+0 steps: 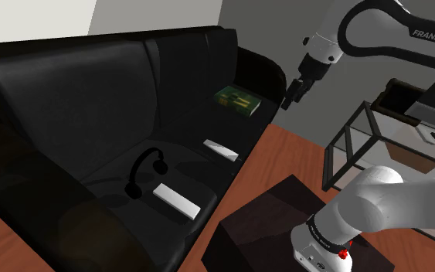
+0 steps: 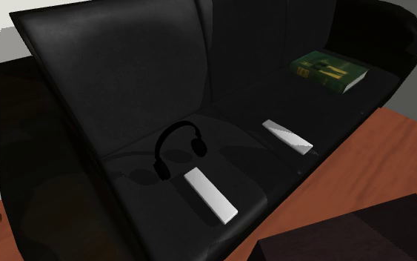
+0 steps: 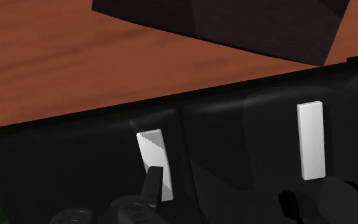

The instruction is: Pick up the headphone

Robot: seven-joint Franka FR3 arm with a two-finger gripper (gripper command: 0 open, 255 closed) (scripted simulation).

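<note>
1. The dark stand (image 1: 263, 224) is seen nearest, set on a reddish wood floor (image 1: 279, 151).
2. The black headphone (image 1: 146, 171) is laid on the sofa (image 1: 69, 85) seat, well apart from the pincer (image 1: 290, 100), which is hung near the armrest (image 1: 260, 71). The pincer is open.
3. "FRANKA" is read on the arm (image 1: 432, 35).

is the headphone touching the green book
No, the headphone lies on the black sofa seat, well apart from the green book.
</note>
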